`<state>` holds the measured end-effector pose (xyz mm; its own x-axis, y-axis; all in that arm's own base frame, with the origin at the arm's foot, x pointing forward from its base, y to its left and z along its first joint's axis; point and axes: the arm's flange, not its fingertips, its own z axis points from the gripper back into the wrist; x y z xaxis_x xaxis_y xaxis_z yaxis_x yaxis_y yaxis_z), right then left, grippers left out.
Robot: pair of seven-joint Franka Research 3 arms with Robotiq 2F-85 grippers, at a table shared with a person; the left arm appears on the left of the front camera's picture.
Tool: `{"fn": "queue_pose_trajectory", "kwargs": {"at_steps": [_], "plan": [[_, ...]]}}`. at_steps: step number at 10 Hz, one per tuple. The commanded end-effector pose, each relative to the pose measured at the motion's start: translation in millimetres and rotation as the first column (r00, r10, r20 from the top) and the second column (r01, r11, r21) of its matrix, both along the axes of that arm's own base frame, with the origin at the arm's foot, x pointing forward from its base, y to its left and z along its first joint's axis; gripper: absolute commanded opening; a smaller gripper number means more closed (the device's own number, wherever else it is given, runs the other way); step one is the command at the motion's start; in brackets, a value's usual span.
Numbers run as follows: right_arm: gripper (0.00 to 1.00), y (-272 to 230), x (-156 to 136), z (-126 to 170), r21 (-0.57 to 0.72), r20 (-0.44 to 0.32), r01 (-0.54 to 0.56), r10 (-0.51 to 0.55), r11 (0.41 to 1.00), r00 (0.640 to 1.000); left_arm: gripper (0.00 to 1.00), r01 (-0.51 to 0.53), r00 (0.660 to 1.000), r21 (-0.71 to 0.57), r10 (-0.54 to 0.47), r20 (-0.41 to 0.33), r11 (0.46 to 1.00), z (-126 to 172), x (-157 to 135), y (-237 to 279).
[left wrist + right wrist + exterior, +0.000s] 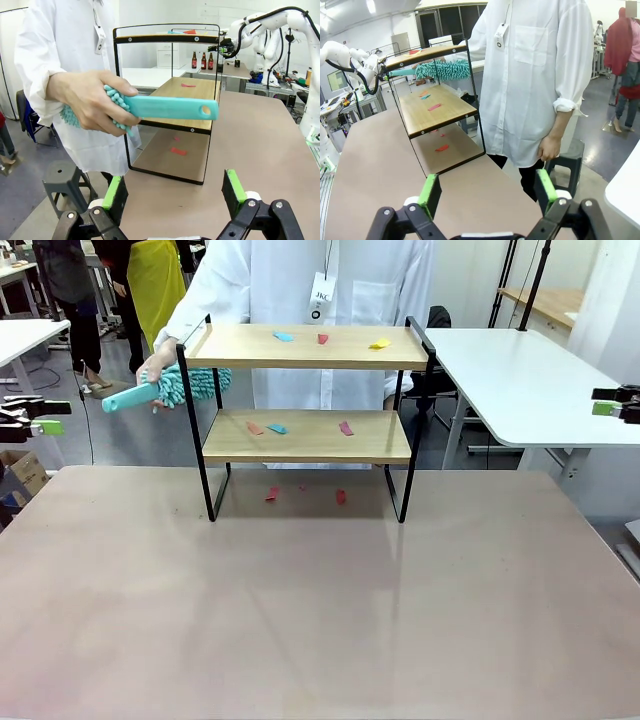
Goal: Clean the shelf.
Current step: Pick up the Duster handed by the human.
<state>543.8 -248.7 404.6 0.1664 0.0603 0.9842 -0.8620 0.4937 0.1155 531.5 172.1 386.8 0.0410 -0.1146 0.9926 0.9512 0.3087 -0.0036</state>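
Front view: left gripper (52, 416) and right gripper (605, 401) both wide open, empty; shelf (310, 447) at 12 o'clock.
Left gripper hangs off the table (320, 620) edge at 9 o'clock and right gripper at 3 o'clock, both well apart from the shelf. Shelf stands upright on the table's far half. Paper scraps (345, 428): three on the top board, three on the lower board, a few red ones on the table under it. Behind it is a person in a white coat. Their hand (158, 362) holds a teal duster (190, 385) at the shelf's 9 o'clock end, with the fluffy head just below top-board level; contact with the frame can't be told.
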Motion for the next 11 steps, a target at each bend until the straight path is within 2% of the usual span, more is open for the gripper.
{"fn": "queue_pose_trajectory", "kwargs": {"at_steps": [1, 8, 9, 11], "plan": [[1.0, 0.5, -0.1, 2.3, 0.001, 0.005, -0.001, 0.001, 1.0, 1.0, 1.0, 0.006, 1.0, 0.008, -0.006, 0.007, 1.0, 2.4, -0.2, 0.1], [1.0, 0.5, -0.1, 2.3, 0.001, 0.005, -0.001, 0.001, 1.0, 1.0, 1.0, 0.0, 1.0, 0.0, 0.0, 0.0, 1.0, 0.0, 0.0, 0.0], [1.0, 0.5, -0.1, 2.3, 0.001, 0.005, -0.001, 0.001, 1.0, 1.0, 1.0, -0.064, 0.998, 0.065, 0.065, -0.022, 0.996, 18.5, -6.0, -8.8], [1.0, 0.5, -0.1, 2.3, 0.001, 0.005, -0.001, 0.001, 1.0, 1.0, 1.0, -0.147, 0.986, 0.108, 0.154, -0.061, 0.983, 60.8, -14.4, -26.4]]}}
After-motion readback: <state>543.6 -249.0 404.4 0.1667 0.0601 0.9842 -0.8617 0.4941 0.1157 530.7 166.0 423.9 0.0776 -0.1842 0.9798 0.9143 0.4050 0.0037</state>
